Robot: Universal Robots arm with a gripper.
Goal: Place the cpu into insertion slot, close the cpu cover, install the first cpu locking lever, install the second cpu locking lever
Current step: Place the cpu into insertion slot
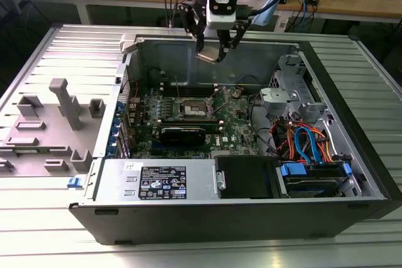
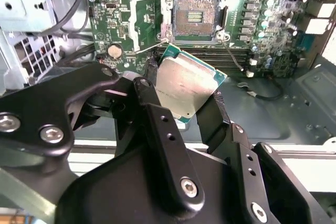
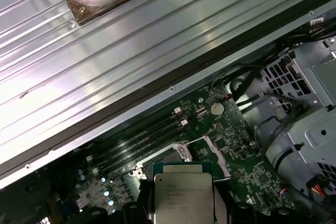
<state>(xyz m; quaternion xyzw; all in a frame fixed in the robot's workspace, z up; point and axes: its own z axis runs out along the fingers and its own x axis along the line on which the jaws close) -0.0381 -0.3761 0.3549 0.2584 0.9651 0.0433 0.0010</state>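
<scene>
One big open computer case [image 1: 207, 227] holds a green board [image 1: 242, 135]. The small square slot [image 2: 195, 18] on it lies open, pale pins showing. Above it, the gripper [image 1: 212, 48] pinches a flat silver-grey chip [image 2: 186, 85] between its black fingers [image 2: 157, 124].

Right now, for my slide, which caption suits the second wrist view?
The gripper holds the cpu by two edges over the green motherboard, short of the empty insertion slot.

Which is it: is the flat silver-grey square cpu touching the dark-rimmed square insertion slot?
Apart. The exterior view shows the tool holding the cpu in clear air above the insertion slot.
</scene>
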